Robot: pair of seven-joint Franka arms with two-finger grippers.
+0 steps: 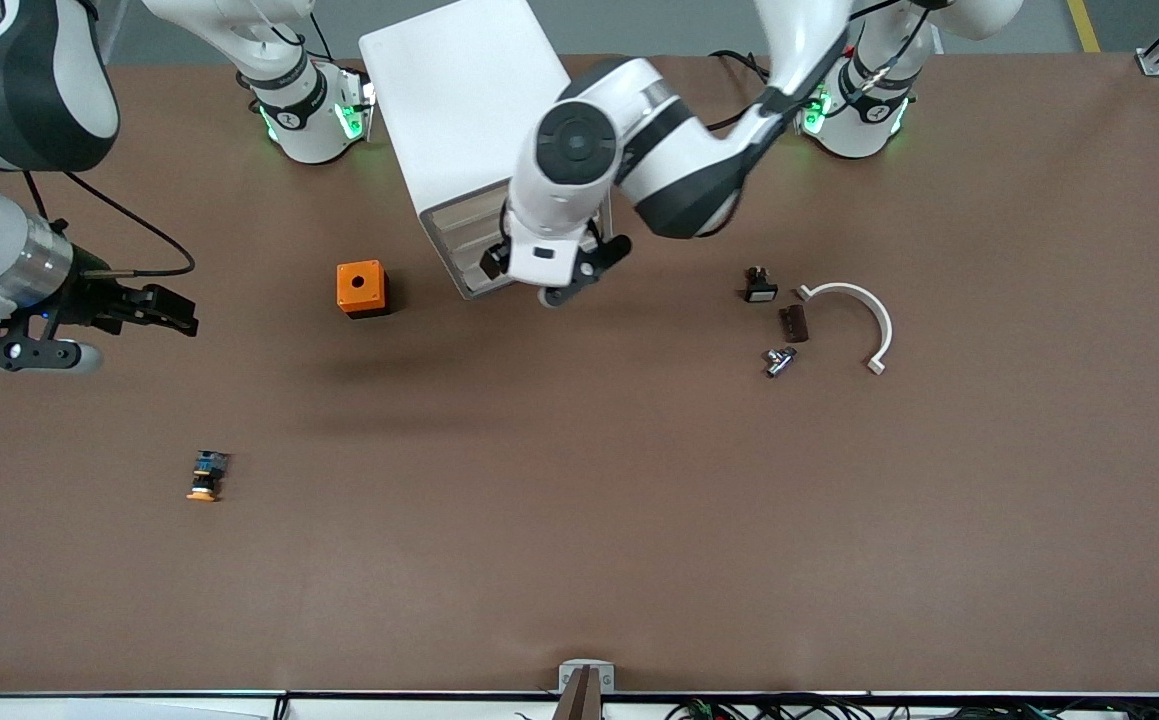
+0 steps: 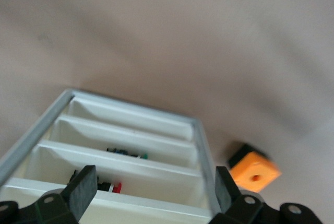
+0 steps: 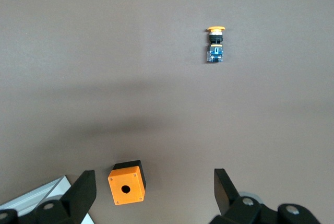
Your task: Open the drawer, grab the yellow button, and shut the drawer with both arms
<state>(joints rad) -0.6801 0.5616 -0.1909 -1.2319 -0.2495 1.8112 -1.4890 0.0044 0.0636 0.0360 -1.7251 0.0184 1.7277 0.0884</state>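
Front view hides the drawer [image 1: 467, 235] front under the left gripper [image 1: 539, 268], whose spread fingers hold nothing at the boxy white cabinet [image 1: 459, 100]. Well apart from the unclenched, empty right gripper [image 1: 164, 310] over bare table [image 1: 639, 500], the tiny orange-capped button [image 1: 207, 476] lies on its side.

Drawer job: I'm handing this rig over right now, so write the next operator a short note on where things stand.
Left gripper: open, empty, at the cabinet front by the top drawer.
Right gripper: open, empty, waiting over bare table toward the right arm's end.
Button: already out, lying on the table nearer the front camera than the orange box.
Done: button taken.
Left: confirm the drawer is pushed fully shut; the front view hides it.
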